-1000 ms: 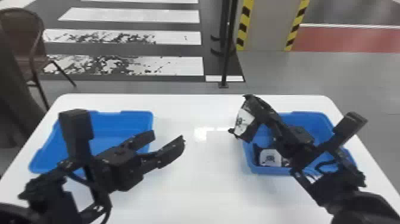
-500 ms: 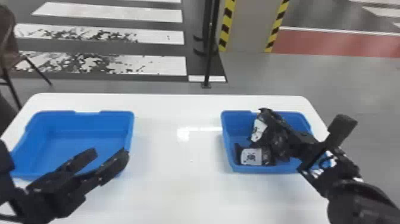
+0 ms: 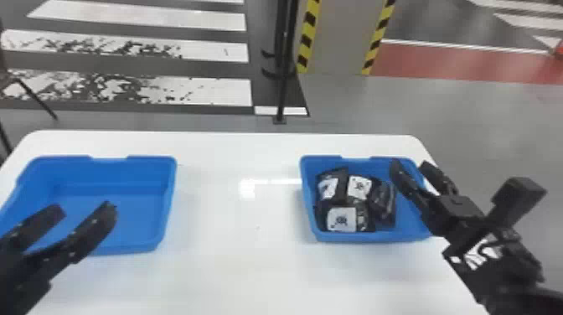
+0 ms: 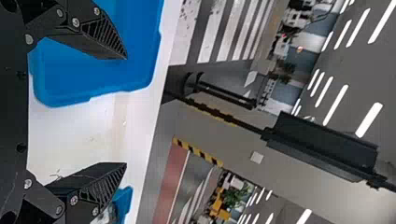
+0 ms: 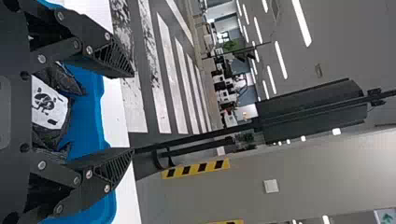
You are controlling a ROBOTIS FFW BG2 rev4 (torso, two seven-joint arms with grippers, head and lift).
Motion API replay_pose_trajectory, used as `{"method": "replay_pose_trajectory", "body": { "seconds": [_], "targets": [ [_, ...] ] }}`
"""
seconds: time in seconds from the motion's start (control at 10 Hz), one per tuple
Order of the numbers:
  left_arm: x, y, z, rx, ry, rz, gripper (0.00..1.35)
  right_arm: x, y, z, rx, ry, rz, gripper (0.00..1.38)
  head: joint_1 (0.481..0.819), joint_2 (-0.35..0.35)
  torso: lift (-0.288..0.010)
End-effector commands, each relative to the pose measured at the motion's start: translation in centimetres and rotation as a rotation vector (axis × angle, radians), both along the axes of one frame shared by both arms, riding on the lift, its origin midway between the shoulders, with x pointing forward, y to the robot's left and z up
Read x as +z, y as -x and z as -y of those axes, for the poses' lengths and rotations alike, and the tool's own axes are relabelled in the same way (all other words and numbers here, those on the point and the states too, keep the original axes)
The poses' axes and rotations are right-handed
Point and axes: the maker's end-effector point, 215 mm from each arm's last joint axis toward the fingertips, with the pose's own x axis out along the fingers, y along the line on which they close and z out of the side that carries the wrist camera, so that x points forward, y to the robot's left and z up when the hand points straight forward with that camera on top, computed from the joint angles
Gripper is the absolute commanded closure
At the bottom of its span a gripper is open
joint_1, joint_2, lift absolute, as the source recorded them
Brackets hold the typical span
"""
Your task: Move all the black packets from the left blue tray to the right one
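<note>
In the head view the left blue tray (image 3: 119, 218) holds nothing. My left gripper (image 3: 86, 213) is over its near part, fingers apart and nothing between them; the left wrist view also has that left gripper (image 4: 123, 111) open. The right blue tray (image 3: 377, 238) contains several black packets with white labels, among them a front packet (image 3: 341, 219) and a back packet (image 3: 359, 186). Above that tray's right side, my right gripper (image 3: 412, 169) stands open. In the right wrist view a labelled packet (image 5: 49, 105) lies beyond the parted fingers of the right gripper (image 5: 133, 112).
Both trays stand on a white table (image 3: 243, 268), with a wide stretch of tabletop between them. Behind the table are a dark pole (image 3: 285, 75) on the floor and a chair (image 3: 29, 90) at the far left.
The right gripper has let go of a black packet, which now lies in the right tray, and has moved off it. The left arm has drawn back toward the lower left. The head view has shifted.
</note>
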Motion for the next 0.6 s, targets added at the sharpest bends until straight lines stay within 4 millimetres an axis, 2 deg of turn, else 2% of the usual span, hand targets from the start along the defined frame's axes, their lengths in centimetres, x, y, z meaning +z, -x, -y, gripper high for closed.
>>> {"method": "replay_pose_trajectory", "body": {
  "seconds": [0.0, 0.2, 0.3, 0.4, 0.5],
  "targets": [
    [1.3, 1.4, -4.7, 0.111, -0.054, 0.069, 0.24, 1.5, 4.0, -1.3, -0.004, 0.07, 0.047, 0.11, 0.695, -0.131, -0.14],
    [3.9, 3.7, -8.3, 0.194, -0.137, 0.174, 0.24, 2.3, 9.7, -3.0, -0.022, 0.117, 0.054, 0.12, 0.695, -0.032, -0.14],
    [5.0, 4.7, -9.3, 0.215, -0.192, 0.217, 0.24, 2.1, 12.4, -3.3, -0.034, 0.128, 0.05, 0.12, 0.695, 0.004, -0.14],
    [5.7, 5.7, -9.1, 0.216, -0.226, 0.252, 0.24, 2.6, 14.8, -3.8, -0.039, 0.155, 0.052, 0.12, 0.695, 0.023, -0.14],
    [4.7, 6.8, -8.5, 0.204, -0.246, 0.231, 0.24, 3.6, 17.1, -4.1, -0.053, 0.177, 0.059, 0.12, 0.695, 0.048, -0.14]
  ]
}}
